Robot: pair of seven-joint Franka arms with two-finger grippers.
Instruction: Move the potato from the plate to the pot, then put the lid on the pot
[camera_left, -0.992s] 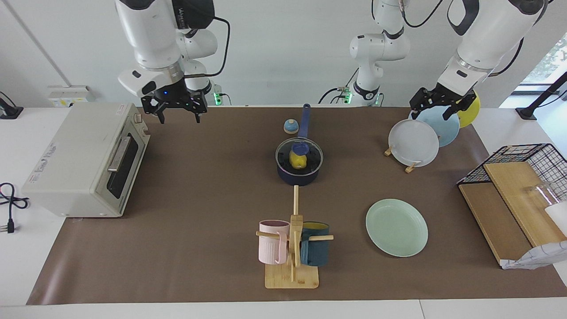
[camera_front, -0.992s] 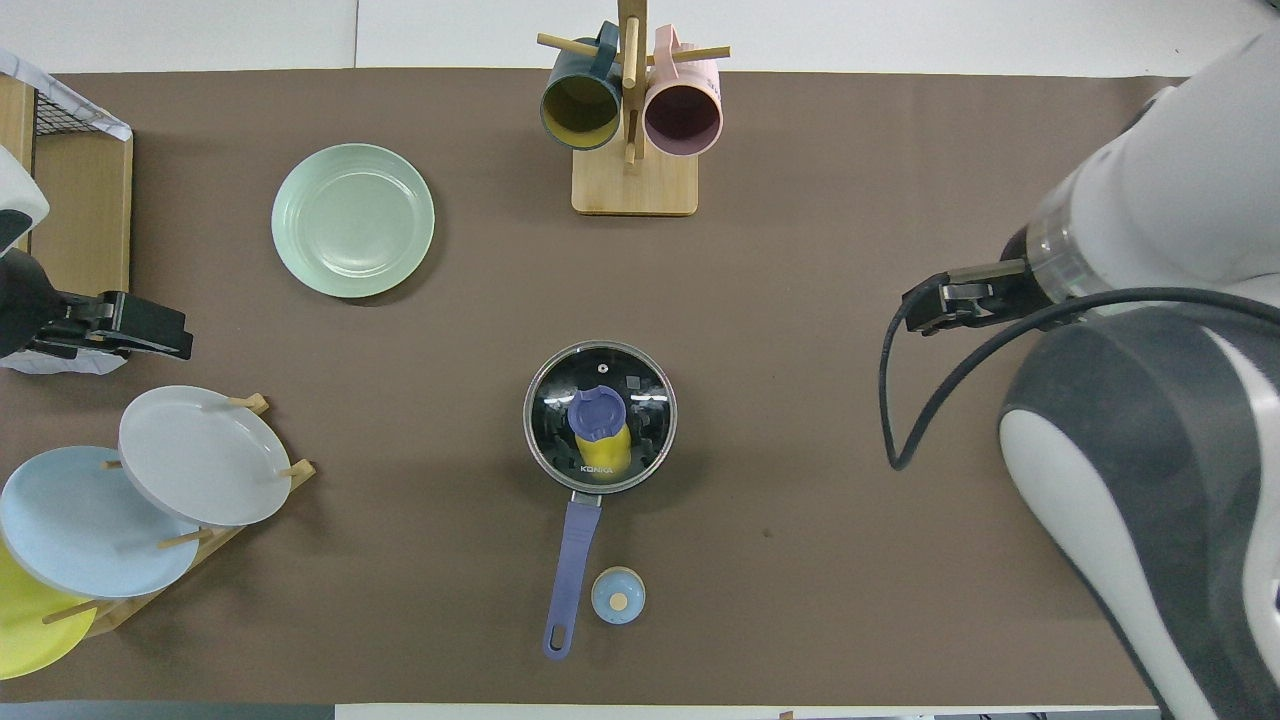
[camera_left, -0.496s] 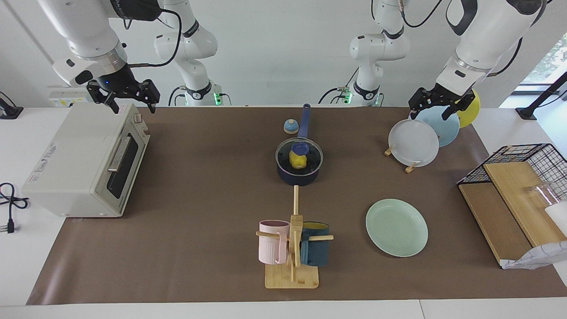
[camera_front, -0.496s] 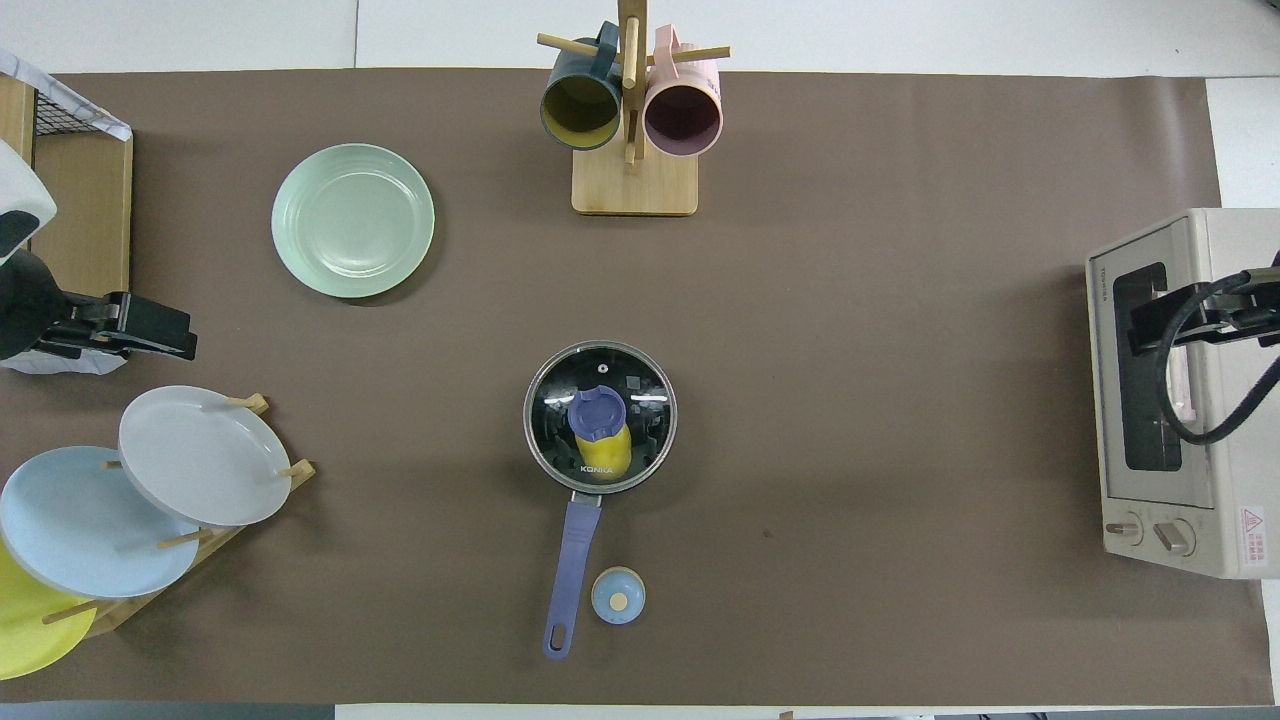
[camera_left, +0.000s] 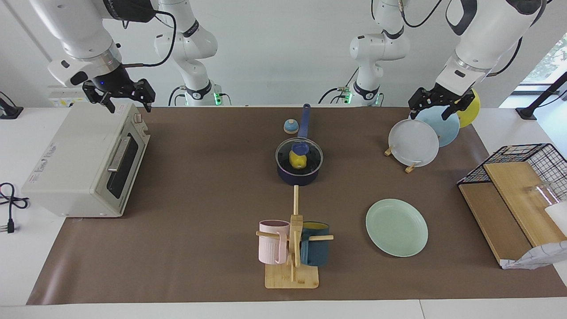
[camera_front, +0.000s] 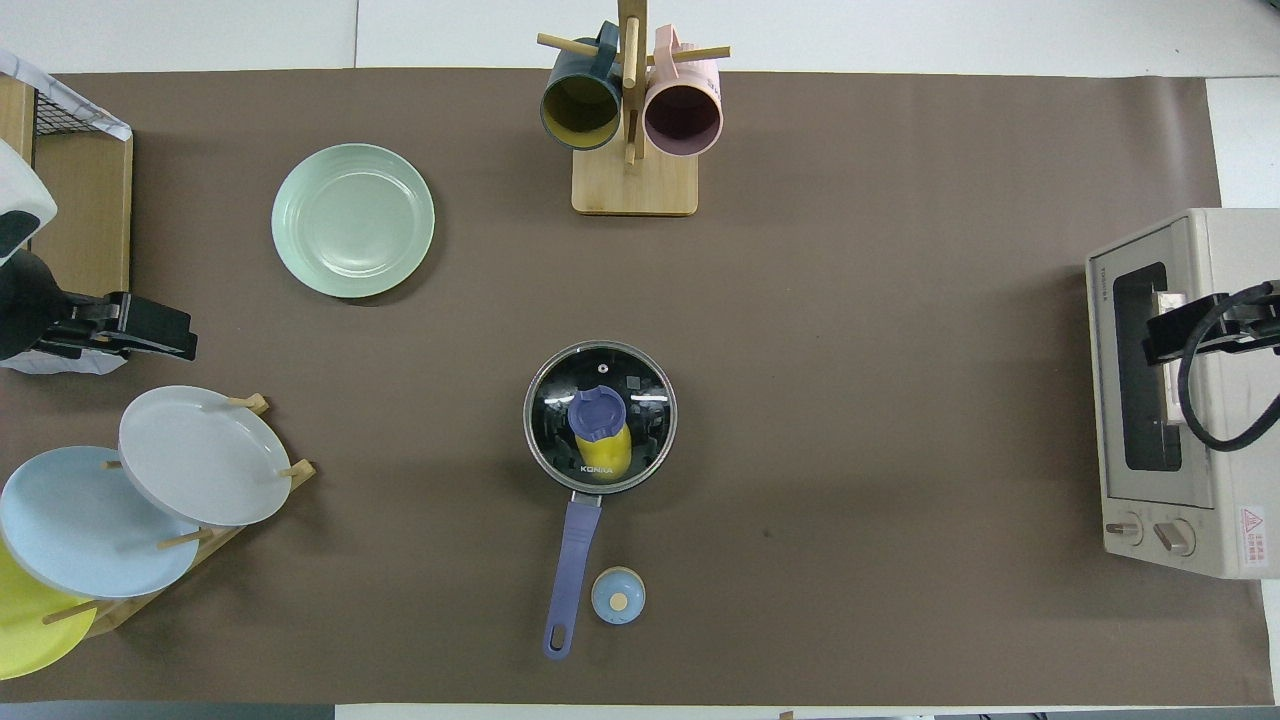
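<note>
The clear glass lid (camera_left: pixel 299 156) covers the navy-blue pot (camera_left: pixel 297 176) at frame centre, the yellow potato (camera_left: pixel 297 161) inside. The right gripper (camera_left: pixel 119 94), upper left, and the left gripper (camera_left: pixel 435 103), upper right, both hang with fingers released.

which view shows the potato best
The overhead view: it looks straight down through the glass lid at the potato in the pot, though the knob hides part of it. The facing view shows it smaller, a yellow lump under the lid.

Bright, even light fills the room; daylight enters by a window at three o'clock. Shadows under the plate (camera_front: pixel 352 220) and pot (camera_front: pixel 600 417) are soft. White glints streak the lid (camera_front: pixel 640 385). Everything looks sharp.
</note>
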